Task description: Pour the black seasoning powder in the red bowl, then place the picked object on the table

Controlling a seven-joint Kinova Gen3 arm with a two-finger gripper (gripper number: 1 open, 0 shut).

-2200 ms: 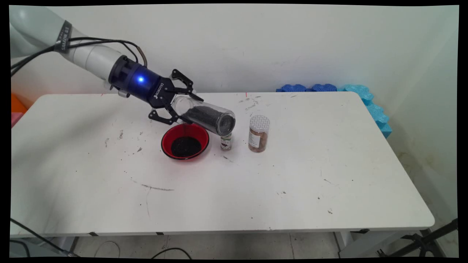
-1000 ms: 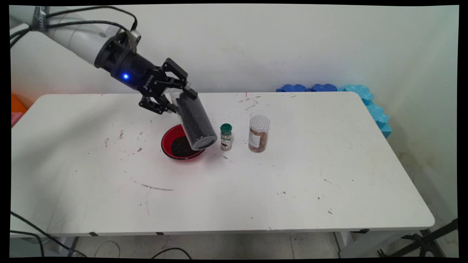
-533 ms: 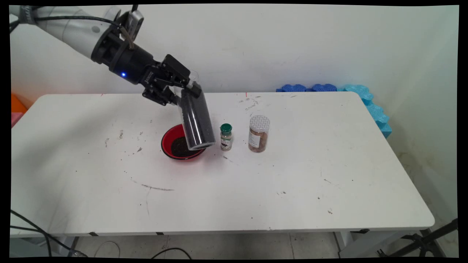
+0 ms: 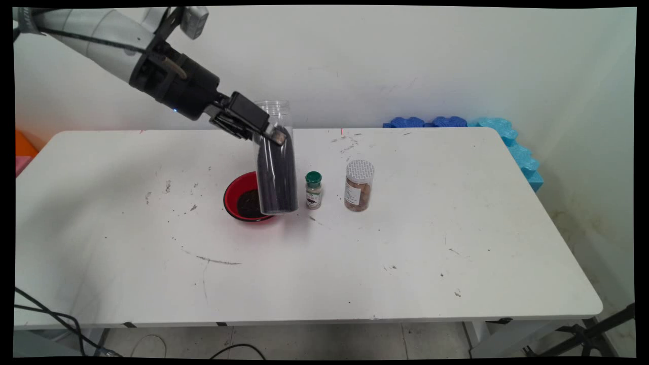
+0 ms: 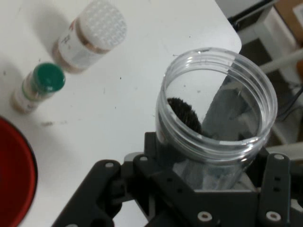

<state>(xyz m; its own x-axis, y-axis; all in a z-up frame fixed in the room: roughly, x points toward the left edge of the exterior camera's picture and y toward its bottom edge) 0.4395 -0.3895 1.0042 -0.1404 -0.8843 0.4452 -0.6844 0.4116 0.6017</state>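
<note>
My gripper (image 4: 267,131) is shut on a tall clear jar (image 4: 275,162) filled with dark grains. The jar is almost upright, mouth up, hanging just above the table at the right rim of a red bowl (image 4: 236,198) that holds a heap of the same dark grains. In the hand view the jar's open mouth (image 5: 218,101) sits between my fingers, with dark grains inside it, and the red bowl (image 5: 14,184) shows at the left edge.
A small green-capped spice bottle (image 4: 313,190) stands just right of the jar, with a white-lidded jar of brown contents (image 4: 359,185) beyond it. Both also show in the hand view, green-capped bottle (image 5: 40,87) and white-lidded jar (image 5: 91,37). Blue foam pieces (image 4: 487,133) lie at the table's far right.
The jar has swung from lying tilted over the bowl to almost upright. My hand has risen and turned with it.
</note>
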